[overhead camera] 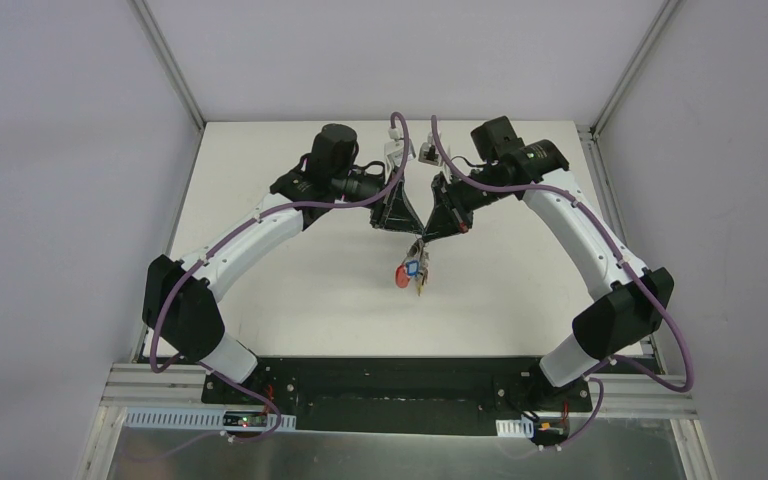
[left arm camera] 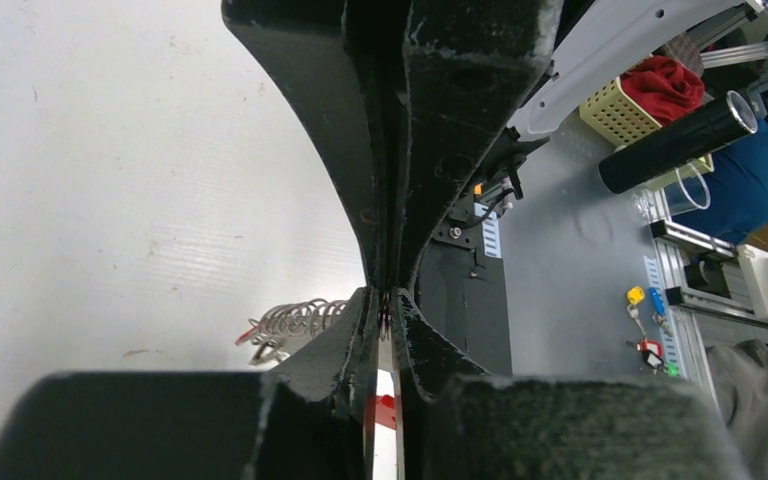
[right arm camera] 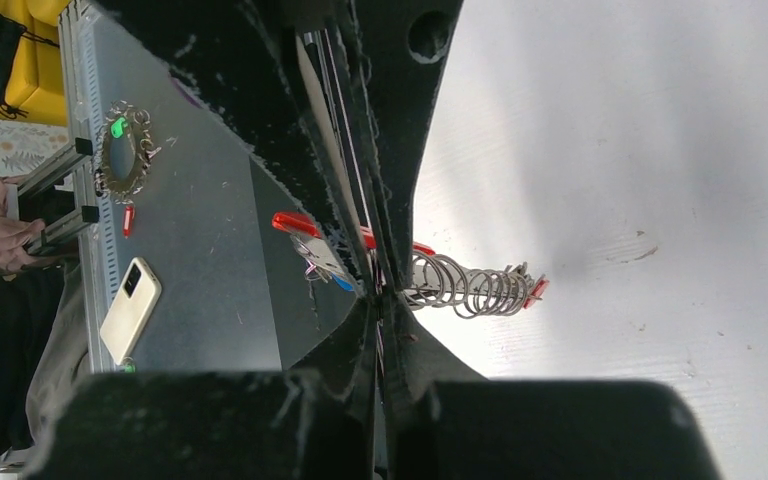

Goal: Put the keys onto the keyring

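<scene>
Grey keyring (overhead camera: 418,250) hangs at centre with its keys (overhead camera: 412,268), clamped in our right gripper (overhead camera: 428,236), while the left gripper (overhead camera: 403,224) has its jaws almost together on something we cannot identify, so we should thread slowly and hold it steady.

table (overhead camera: 290,270): plain white
arms (overhead camera: 260,232): white shells, black joints, purple cables
left gripper (left arm camera: 388,295): matte black
right gripper (right arm camera: 378,296): matte black
keys (overhead camera: 407,271): 1 red head, 1 blue head, silvery blades
wire coil (right arm camera: 470,288): silver, red tip
basket (left arm camera: 620,115): yellow, dotted with holes
cloth (left arm camera: 665,85): red
phone (right arm camera: 130,308): cream
</scene>
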Robot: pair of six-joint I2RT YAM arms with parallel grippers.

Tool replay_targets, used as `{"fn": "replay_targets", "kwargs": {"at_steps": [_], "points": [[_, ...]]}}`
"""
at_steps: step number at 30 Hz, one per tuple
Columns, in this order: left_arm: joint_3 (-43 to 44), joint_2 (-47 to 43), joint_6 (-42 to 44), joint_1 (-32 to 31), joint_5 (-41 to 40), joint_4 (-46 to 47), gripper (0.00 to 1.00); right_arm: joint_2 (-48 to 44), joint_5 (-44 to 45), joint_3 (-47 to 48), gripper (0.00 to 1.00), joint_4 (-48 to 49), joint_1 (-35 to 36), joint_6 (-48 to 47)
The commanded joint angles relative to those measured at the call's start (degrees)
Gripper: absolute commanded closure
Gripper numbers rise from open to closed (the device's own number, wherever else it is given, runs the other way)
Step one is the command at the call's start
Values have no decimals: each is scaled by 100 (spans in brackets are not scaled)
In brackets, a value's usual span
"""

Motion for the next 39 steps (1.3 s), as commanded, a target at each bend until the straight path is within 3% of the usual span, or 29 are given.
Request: {"fn": "replay_targets", "kwargs": {"at_steps": [1,3,10,12,20,30,39], "points": [[122,-18,48,-54,267,83,96,-206,-209,63,100,236,-29,88],[126,-18,56,-54,300,76,100,-214,-216,61,100,256,-52,103],[126,-102,40,-18,204,34,100,-300,-328,-18,100,484,-192,274],[110,-146,-123,32,196,171,100,-374,-417,-126,94,657,-306,380],[-454,-162,-2438,303,290,2829,100,-846,-1082,-808,76,1680,-904,1008],[-569,-71,-3109,306,283,3550,100,-1143,-1244,-1191,59,2508,-1058,1331],[-665,26,-3808,306,124,4216,100,-1160,-1487,-1280,58,2868,-1055,1566]]}}
